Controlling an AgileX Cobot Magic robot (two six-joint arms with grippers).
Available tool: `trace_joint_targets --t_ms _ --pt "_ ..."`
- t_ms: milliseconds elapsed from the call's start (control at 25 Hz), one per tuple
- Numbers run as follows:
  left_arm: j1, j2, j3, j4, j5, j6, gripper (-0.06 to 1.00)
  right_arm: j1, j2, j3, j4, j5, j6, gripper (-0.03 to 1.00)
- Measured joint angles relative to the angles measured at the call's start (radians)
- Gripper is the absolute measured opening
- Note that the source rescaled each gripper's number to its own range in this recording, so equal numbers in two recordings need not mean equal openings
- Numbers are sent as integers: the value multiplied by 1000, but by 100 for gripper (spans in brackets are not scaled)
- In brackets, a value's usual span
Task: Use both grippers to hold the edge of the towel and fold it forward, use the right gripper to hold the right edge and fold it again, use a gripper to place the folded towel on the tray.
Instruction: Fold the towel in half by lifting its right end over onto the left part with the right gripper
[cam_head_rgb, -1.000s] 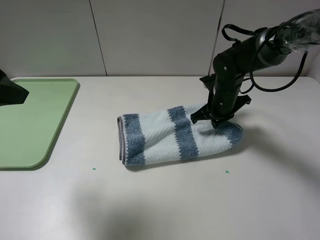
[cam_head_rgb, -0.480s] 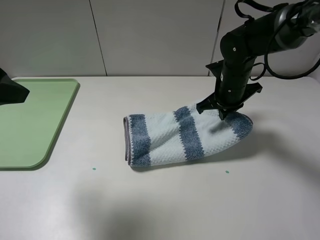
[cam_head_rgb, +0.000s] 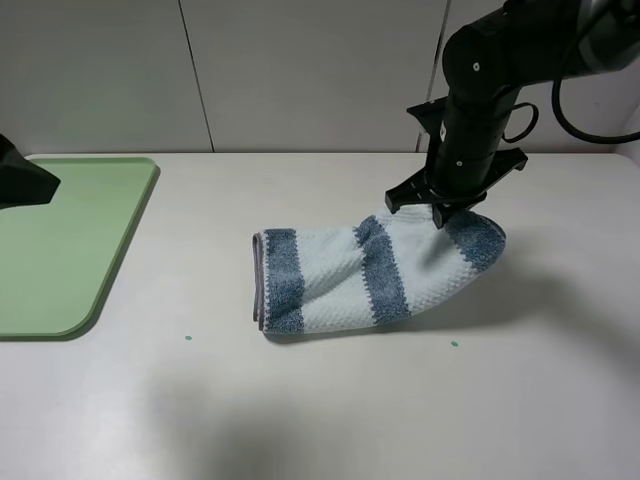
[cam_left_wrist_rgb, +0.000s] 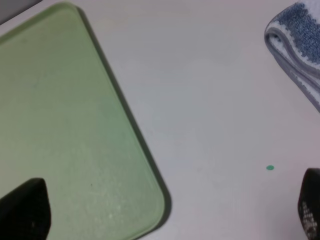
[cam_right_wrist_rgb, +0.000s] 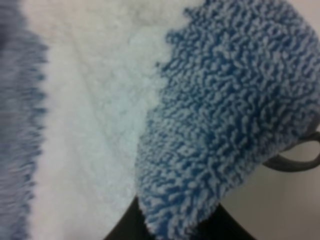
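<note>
My right end effector (cam_head_rgb: 441, 214) pinched the right end of the blue-and-whitish striped terry towel (cam_head_rgb: 340, 280), mid-frame; I judged it floppy, best gripped at its hem (cam_head_rgb: 260, 282). Left end effector (cam_left_wrist_rgb: 165, 217) stood open.

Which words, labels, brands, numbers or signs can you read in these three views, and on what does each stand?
None: no word, label, brand, number or sign can be read in any view.
The towel has only stripes; the tray is plain green.
The table bears a small green dot and a second one: marks, not text.
The right end effector shows no legible marking.
</note>
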Motion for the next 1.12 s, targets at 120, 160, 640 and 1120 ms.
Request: trace_joint_targets --t_ms 120,160,640,1120 --pt "0 0 0 0 0 0 100 47 -3 0 1 1 21 10" --pt "0 0 0 0 0 0 100 64 -3 0 2 1 28 10" --pt "0 0 0 0 0 0 100 215 -3 0 6 -18 136 10" --pt "0 0 0 0 0 0 100 223 -3 -101 -139 146 211 10"
